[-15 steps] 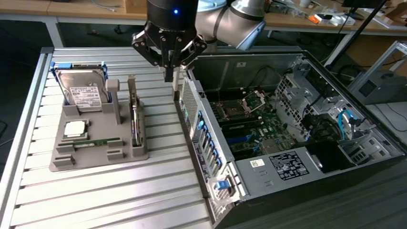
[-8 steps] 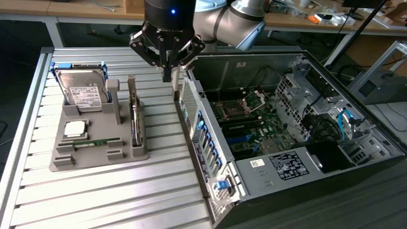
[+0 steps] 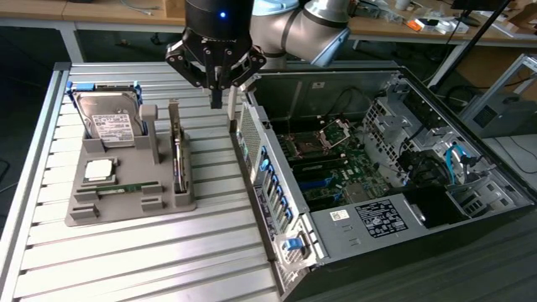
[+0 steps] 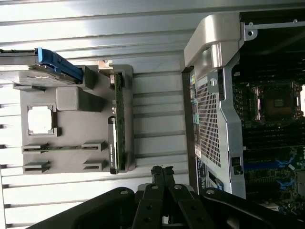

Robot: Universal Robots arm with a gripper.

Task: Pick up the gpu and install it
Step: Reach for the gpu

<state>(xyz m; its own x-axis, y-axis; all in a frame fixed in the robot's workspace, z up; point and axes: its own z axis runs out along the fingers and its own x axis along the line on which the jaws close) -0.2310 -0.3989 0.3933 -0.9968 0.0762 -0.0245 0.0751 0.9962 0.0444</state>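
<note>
The gpu (image 3: 178,157) (image 4: 119,125) stands on edge in a slot of the grey holder (image 3: 126,204) (image 4: 71,129), on the side nearest the open computer case (image 3: 277,182) (image 4: 214,109). The gripper (image 3: 216,95) (image 4: 162,172) hangs above the slatted table (image 3: 126,264) between holder and case, its fingers pressed together and holding nothing, clear of the card. A hard drive (image 3: 113,119), a processor chip (image 3: 99,168) and a green memory stick (image 3: 126,187) also sit in the holder.
</note>
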